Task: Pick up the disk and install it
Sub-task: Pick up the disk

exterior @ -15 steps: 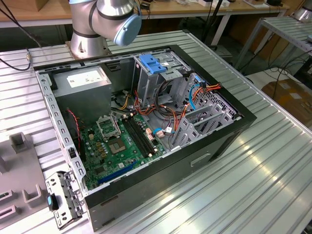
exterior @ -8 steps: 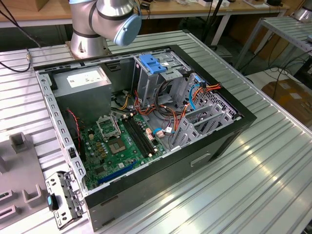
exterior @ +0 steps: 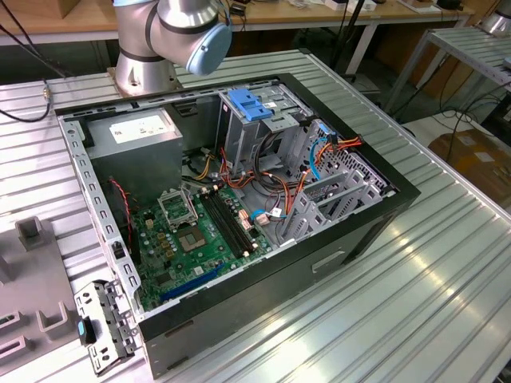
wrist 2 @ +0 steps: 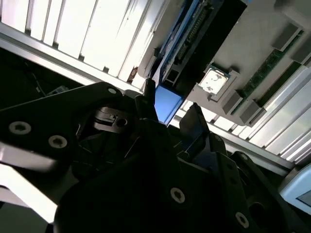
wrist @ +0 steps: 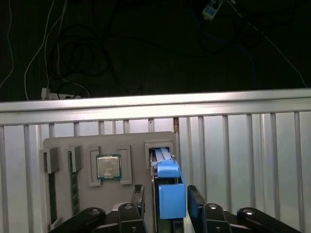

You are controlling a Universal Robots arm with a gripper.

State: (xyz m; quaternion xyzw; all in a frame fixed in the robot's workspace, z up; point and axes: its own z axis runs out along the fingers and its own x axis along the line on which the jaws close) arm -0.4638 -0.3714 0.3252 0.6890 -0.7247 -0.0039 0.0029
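Poised over the grey holder tray (wrist: 131, 141) with the gripper (wrist: 166, 196) spread, one finger on either side of the disk (wrist: 168, 171), a slim gap showing on one side. Stands on edge in the tray's slot, blue rail facing the gripper, near a processor chip (wrist: 108, 167) and memory sticks (wrist: 74, 191). Rests on the ribbed aluminium table (wrist: 243, 160). In the exterior view, open computer case (exterior: 263, 307) mid-table, motherboard (exterior: 200, 231) exposed.

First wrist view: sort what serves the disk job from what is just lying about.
Job: disk, upright in a slot of the grey tray; gripper, open astride it.
Lying about: processor chip; memory sticks, both in the same tray.
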